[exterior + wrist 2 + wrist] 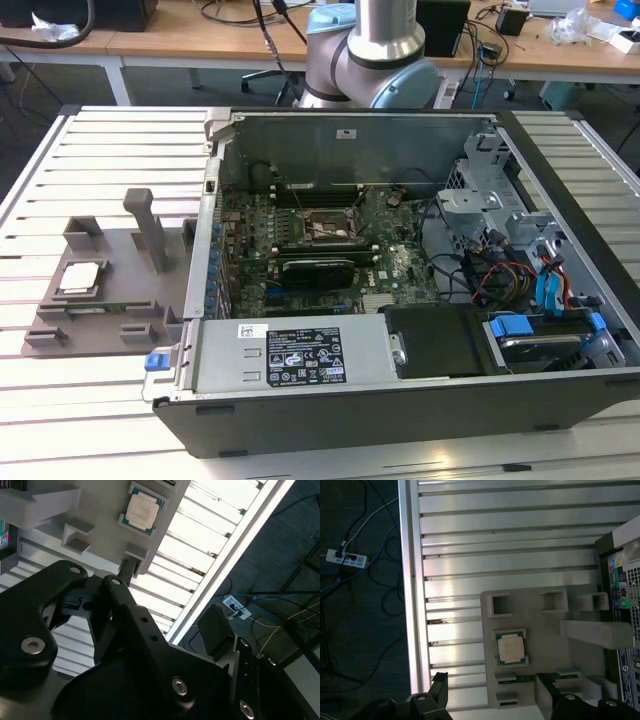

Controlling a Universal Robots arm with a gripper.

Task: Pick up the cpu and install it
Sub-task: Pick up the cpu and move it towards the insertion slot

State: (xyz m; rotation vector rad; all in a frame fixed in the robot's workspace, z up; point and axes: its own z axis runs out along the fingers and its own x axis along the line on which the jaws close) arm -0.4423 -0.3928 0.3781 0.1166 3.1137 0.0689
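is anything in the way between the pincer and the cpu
Nothing visible does. The cpu lies uncovered in its seat on the grey tray, and the open pincer hangs above the tray with only air between them.

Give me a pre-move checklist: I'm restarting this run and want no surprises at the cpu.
1. The cpu lies flat in its pocket on the grey tray: ok.
2. Nothing covers the cpu: ok.
3. The gripper is open and empty: ok.
4. The gripper is apart from the cpu, not touching it: ok.
5. The computer case is open, with the motherboard exposed: ok.
6. The socket is ready to take the chip: cannot tell.
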